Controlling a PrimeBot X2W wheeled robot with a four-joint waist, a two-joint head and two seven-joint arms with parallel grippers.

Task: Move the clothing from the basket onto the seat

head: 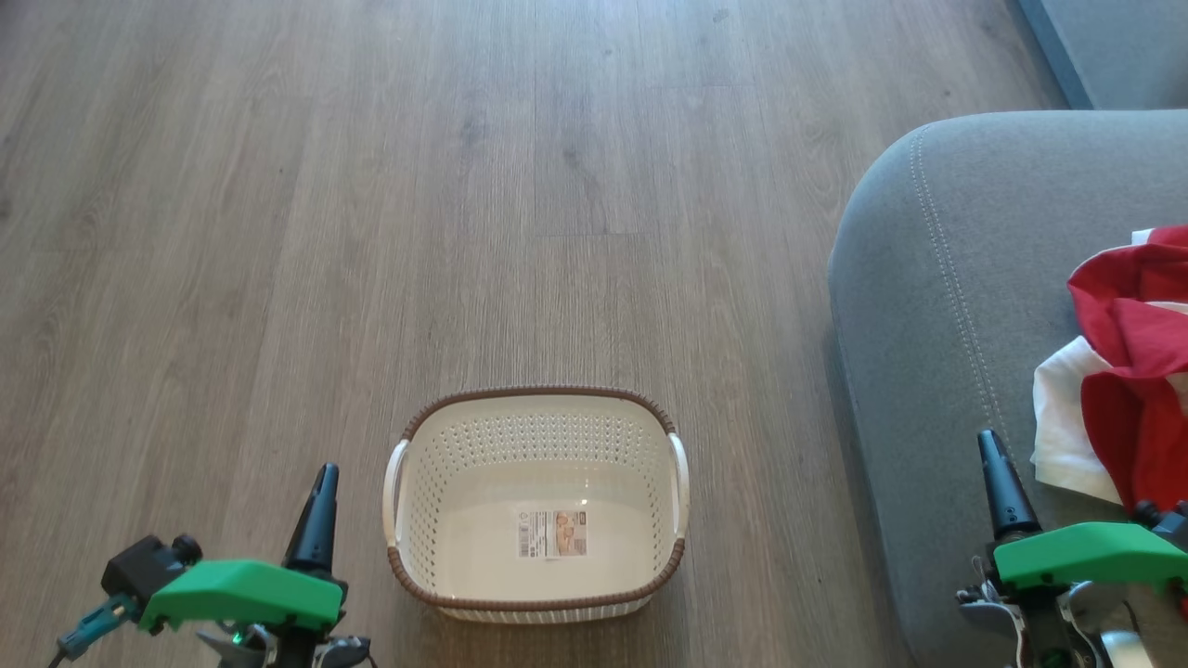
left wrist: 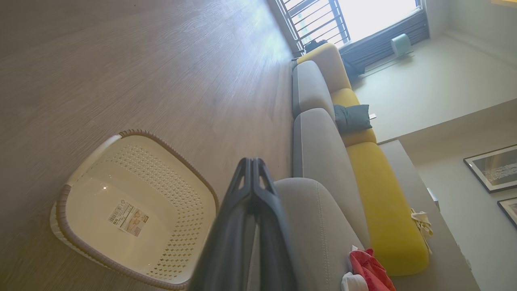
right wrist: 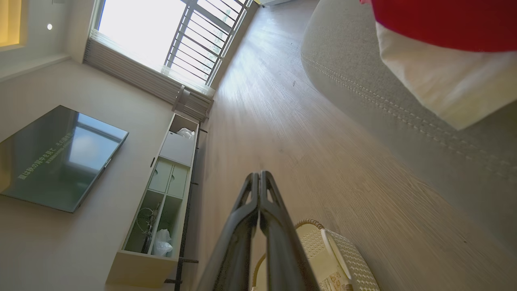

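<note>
A floor [head: 278, 232] of grey-brown wood planks with a faint grain spreads across the head view. At the lower left, the left hand [head: 326, 478] rises from a glossy green cover [head: 241, 594]. Its two dark, tapered fingers are pressed together on nothing, as its own wrist view shows clearly. The parts below the cover are cut off by the bottom edge.

Just right of that hand, the basket [head: 538, 436] stands on the floor. It is a small rounded rectangle of cream-white plastic. Its walls are pierced with rows of small holes, a brown woven-look rim runs round the top, and each short side has a smooth white handle. Its smooth bottom carries a paper label [head: 552, 533] whose print is too small to read.

Further right, apart from the basket, is the seat [head: 928, 325], a plump grey fabric cushion with a rounded corner and a line of pale stitching [head: 947, 269]. The right edge cuts it off.

The clothing [head: 1132, 371] lies on the seat, crumpled bright red fabric over a white cloth piece. The picture's edge hides its full shape.

The right hand [head: 991, 450] stands over the seat just beside the white cloth. Whether they touch cannot be told. Its fingers are closed together, gripping nothing.
</note>
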